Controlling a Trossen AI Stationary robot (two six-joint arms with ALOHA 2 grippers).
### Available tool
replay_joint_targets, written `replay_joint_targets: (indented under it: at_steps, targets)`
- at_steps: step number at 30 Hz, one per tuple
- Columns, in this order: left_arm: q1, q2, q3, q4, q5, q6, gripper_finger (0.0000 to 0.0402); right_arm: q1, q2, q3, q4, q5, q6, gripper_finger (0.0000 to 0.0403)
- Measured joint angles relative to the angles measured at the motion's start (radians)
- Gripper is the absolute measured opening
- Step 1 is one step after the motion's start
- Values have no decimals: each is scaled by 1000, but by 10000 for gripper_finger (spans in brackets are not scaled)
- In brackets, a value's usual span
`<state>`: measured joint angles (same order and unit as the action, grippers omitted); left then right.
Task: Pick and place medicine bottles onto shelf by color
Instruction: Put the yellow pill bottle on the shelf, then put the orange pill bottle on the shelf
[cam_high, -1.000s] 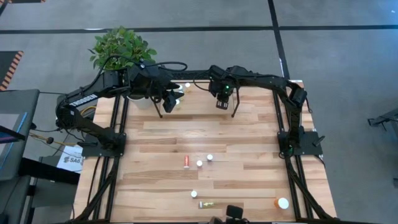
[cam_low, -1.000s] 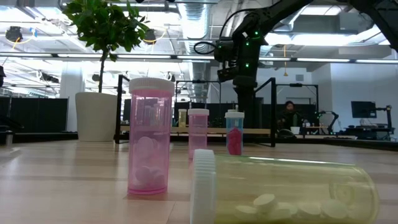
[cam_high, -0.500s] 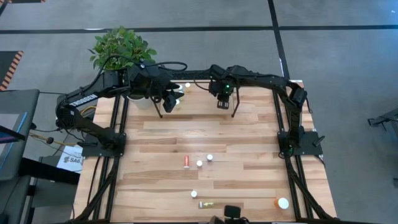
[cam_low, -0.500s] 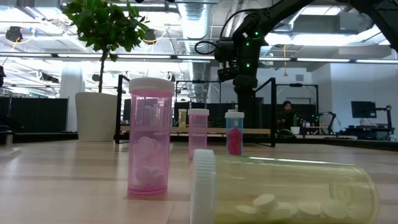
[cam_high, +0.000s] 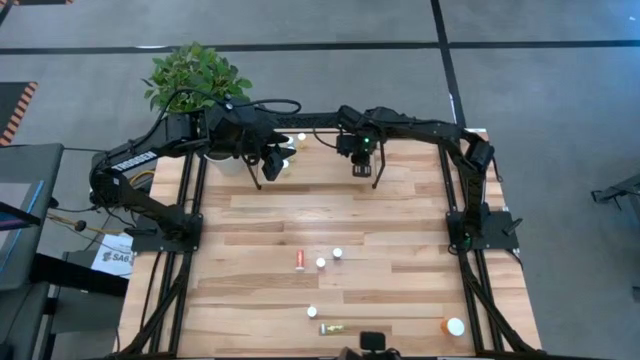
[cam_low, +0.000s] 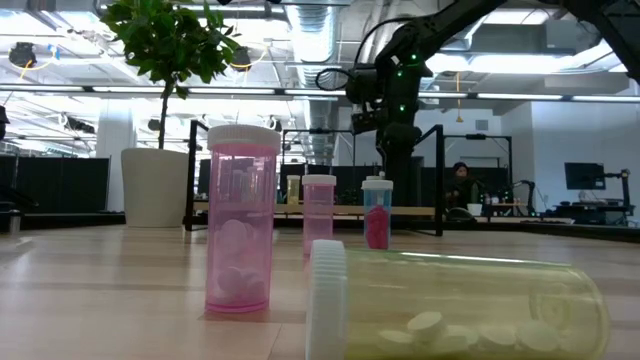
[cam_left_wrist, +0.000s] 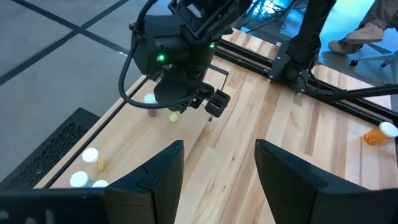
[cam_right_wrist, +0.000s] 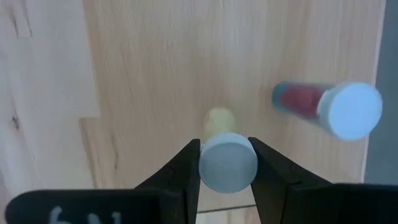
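My right gripper (cam_high: 361, 166) hangs over the far middle of the table, above the light-wood shelf board (cam_right_wrist: 155, 68), shut on a yellow medicine bottle (cam_right_wrist: 219, 118). A red bottle (cam_right_wrist: 298, 98) with a white cap stands on the board close beside it. My left gripper (cam_high: 272, 166) is raised over the far left, open and empty (cam_left_wrist: 217, 165), near three bottles (cam_high: 294, 146) at the shelf's left part. More medicine bottles stand or lie on the near half: a red one (cam_high: 299, 259), white-capped ones (cam_high: 329, 258), a lying yellow one (cam_high: 331, 328) and an orange one (cam_high: 452, 326). My right gripper pinches the yellow bottle's white round cap (cam_right_wrist: 227, 163) between its two fingers, one on each side. The fingers come from above, pointing down. The bottle hangs upright below them, its yellow body showing past the cap; whether its base rests on the board, I cannot tell.
A potted plant (cam_high: 195, 75) stands at the far left corner behind my left arm. The shelf's black uprights (cam_low: 439, 175) rise at the far edge. The table's middle (cam_high: 330, 205) is bare wood.
My right gripper has rolled a little about its own downward axis while staying in place over the shelf, still shut on the yellow bottle.
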<state>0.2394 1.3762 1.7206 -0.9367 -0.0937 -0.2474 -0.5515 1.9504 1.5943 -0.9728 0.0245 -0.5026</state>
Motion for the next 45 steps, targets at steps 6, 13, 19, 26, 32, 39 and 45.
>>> replay_joint_targets:
  at_steps: [6,13,19,26,32,39,45]
  targets:
    - [0,0,0,1,0,0,183,0,-2,-8,-5,0,13,129]
    - [0,0,0,3,0,-9,183,0,-1,-8,-1,0,15,129]
    - [0,0,0,3,0,-16,183,0,1,-9,11,1,32,149]
    - [0,0,0,3,0,-28,183,-1,4,-12,13,13,36,200]
    - [0,0,0,3,0,-35,183,0,4,58,-94,52,56,237]
    - [0,0,0,-1,0,-37,183,0,3,210,-248,52,122,239]
    - [0,0,0,-2,0,-31,183,1,-1,342,-337,12,198,238]
